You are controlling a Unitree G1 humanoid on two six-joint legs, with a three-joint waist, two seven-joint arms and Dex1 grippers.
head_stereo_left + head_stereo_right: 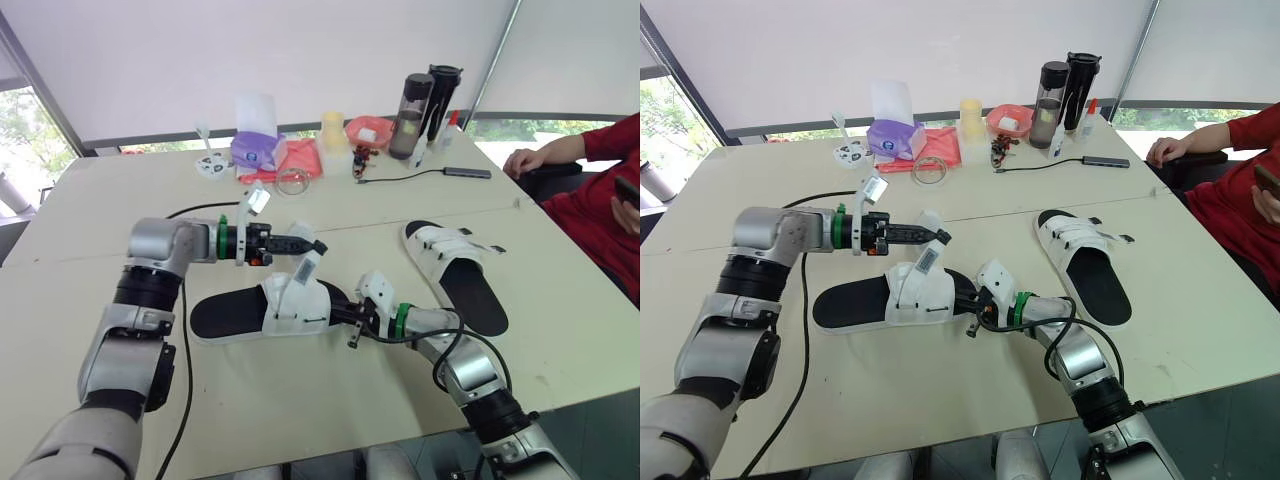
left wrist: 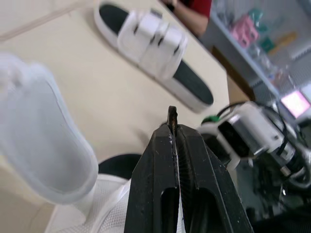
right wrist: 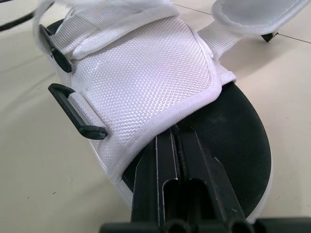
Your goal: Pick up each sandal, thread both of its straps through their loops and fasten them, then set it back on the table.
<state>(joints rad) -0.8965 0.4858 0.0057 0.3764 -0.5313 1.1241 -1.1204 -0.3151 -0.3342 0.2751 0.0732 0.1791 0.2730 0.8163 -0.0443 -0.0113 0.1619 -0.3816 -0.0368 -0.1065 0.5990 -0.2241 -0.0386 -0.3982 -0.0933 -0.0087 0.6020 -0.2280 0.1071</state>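
Cream table under a white canopy, windows behind; a person's red sleeve rested at its far right. Far edge: purple tissue pack with a tissue standing out, empty glass bowl, yellow cup, pink bowl holding something white, two dark tumblers. Near sandal lay at centre, one strap raised; second sandal lay to its right, well apart. Left gripper hung over the near sandal, fingers pressed together at the raised strap's tip; whether they held it could not be told. Right gripper, fingers closed, touched the white upper's hem over the black footbed.
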